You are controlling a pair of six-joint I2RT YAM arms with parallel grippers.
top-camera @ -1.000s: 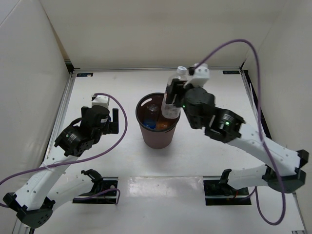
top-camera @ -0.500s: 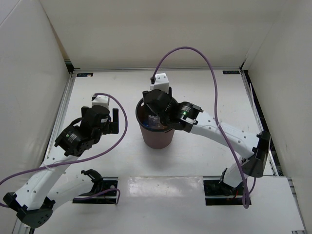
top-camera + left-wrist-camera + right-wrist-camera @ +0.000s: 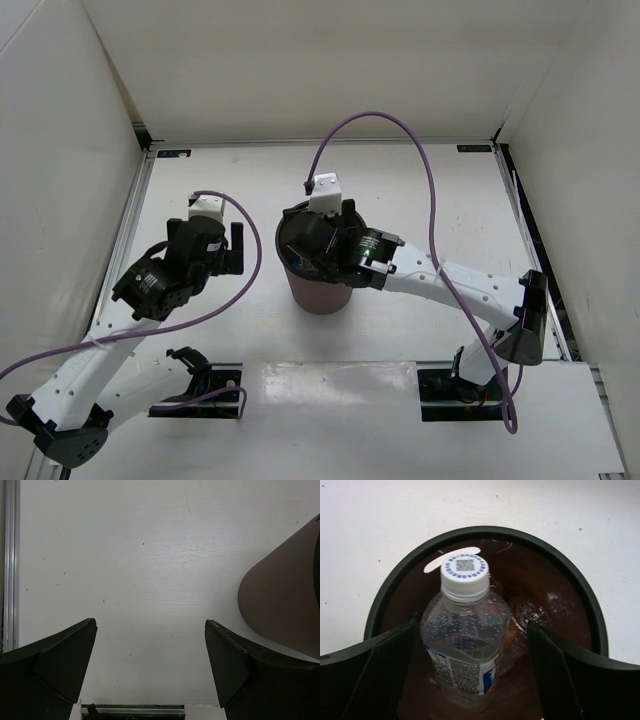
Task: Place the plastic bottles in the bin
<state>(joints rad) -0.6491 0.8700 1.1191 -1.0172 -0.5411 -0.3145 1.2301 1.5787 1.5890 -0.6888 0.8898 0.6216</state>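
Observation:
The bin [image 3: 318, 296] is a dark maroon wastebasket with a black rim [image 3: 485, 532], standing mid-table. My right gripper [image 3: 316, 248] hangs over its mouth and hides the inside in the top view. In the right wrist view a clear bottle [image 3: 465, 645] with a white cap and blue label stands tilted inside the bin, between my spread right fingers [image 3: 555, 675]. The right gripper [image 3: 471, 675] is open. Orange and clear plastic [image 3: 532, 617] lie behind the bottle on the bin floor. My left gripper [image 3: 236, 250] is open and empty, left of the bin [image 3: 285, 610].
White walls enclose the table on three sides, with a metal rail [image 3: 135, 215] along the left edge. The arm bases and their black mounts [image 3: 205, 385] sit at the near edge. A purple cable [image 3: 400, 140] loops above the right arm.
My right arm has carried the clear bottle from above the bin's far rim down into the bin. Its wrist now covers the opening. The left arm has not moved.

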